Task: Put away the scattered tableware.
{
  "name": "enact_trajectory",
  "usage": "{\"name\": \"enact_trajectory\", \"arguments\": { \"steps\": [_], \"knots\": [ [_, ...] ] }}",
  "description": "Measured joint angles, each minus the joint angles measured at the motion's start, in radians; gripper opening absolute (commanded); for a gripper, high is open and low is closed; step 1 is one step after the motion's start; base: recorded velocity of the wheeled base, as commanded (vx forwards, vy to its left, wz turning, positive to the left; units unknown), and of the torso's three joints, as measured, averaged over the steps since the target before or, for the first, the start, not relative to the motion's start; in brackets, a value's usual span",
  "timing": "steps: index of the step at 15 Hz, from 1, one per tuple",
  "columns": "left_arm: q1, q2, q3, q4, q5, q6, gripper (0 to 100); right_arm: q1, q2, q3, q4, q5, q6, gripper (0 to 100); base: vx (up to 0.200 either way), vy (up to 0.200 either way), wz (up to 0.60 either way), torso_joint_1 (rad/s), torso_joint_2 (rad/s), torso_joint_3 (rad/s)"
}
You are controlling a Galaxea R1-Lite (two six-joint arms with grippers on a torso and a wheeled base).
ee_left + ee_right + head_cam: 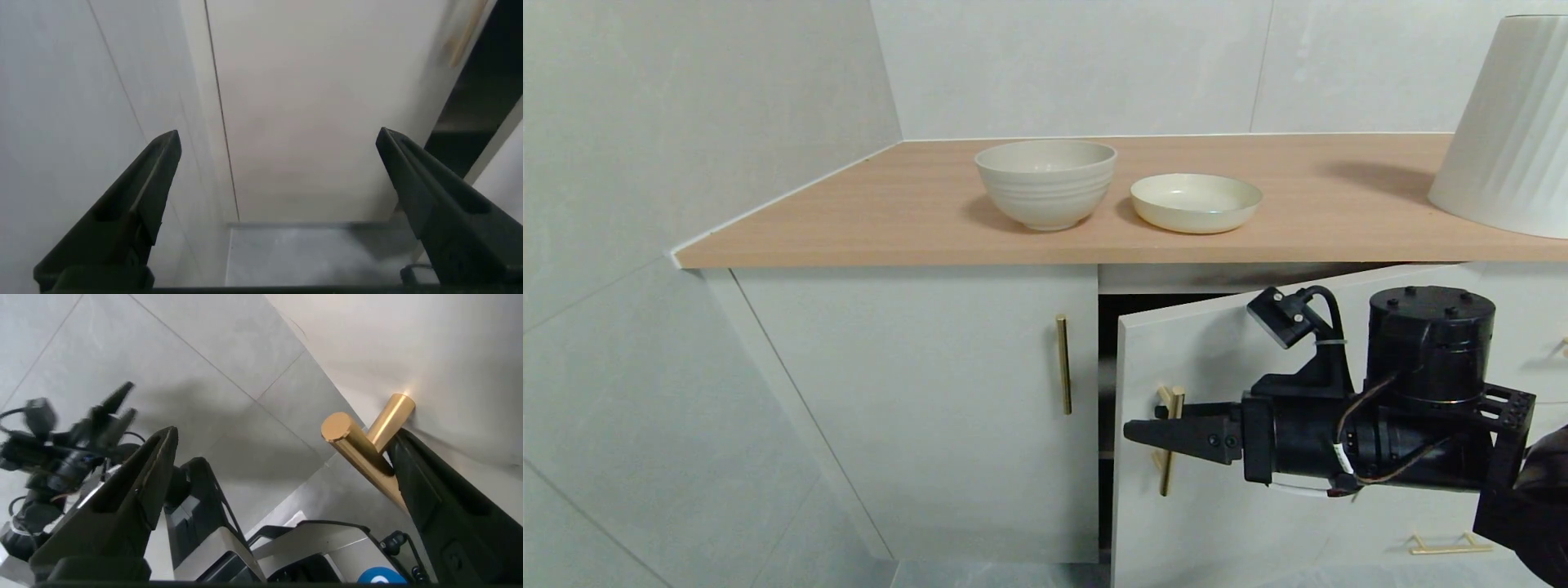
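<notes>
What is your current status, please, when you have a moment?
Left gripper open. Right gripper open around door handle; cabinet door ajar. Bowl and dish on countertop, untouched. Nothing blocking them.

bowl (1045, 184): sitting on counter (890, 212), just left of dish (1196, 202)
shade (1511, 139): standing at counter's right end
open door (1217, 523): hanging below dish, right of closed door (915, 408)

The head camera looks down from farther back on the bench (849, 212) and doors (915, 408), the right wrist camera sits close against the handle (364, 449) that view shares, and the left faces a door from low down.
</notes>
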Motion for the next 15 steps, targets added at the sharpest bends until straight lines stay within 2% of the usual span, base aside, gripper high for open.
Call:
{"name": "enact_trajectory", "arguments": {
  "steps": [2, 5, 8, 11, 13, 15],
  "knots": [
    [-0.001, 0.007, -0.09, 0.055, -0.049, 0.006, 100, 0.0, -0.005, 0.0, 0.001, 0.001, 0.0, 100, 0.0, 0.0, 0.0, 0.0, 0.0, 0.0],
    [-0.007, 0.098, -0.243, 0.166, -0.199, 0.009, 100, 0.001, -0.01, 0.0, 0.001, 0.021, 0.0, 100, 0.0, 0.0, 0.0, 0.0, 0.0, 0.0],
    [-0.01, 0.316, -0.377, 0.192, -0.329, 0.009, 100, 0.001, -0.011, 0.005, -0.001, 0.031, 0.0, 100, 0.0, 0.0, 0.0, 0.0, 0.0, 0.0],
    [-0.037, 0.606, -0.511, 0.189, -0.446, 0.006, 100, 0.002, -0.011, 0.01, -0.001, 0.038, 0.0, 100, 0.0, 0.0, 0.0, 0.0, 0.0, 0.0],
    [-0.082, 0.784, -0.561, 0.139, -0.487, 0.001, 100, 0.003, -0.011, 0.011, -0.001, 0.039, 0.0, 100, 0.0, 0.0, 0.0, 0.0, 0.0, 0.0],
    [-0.143, 0.943, -0.557, 0.04, -0.506, -0.009, 100, 0.003, -0.013, 0.011, -0.001, 0.039, 0.0, 100, 0.0, 0.0, 0.0, 0.0, 0.0, 0.0]
  ]
}}
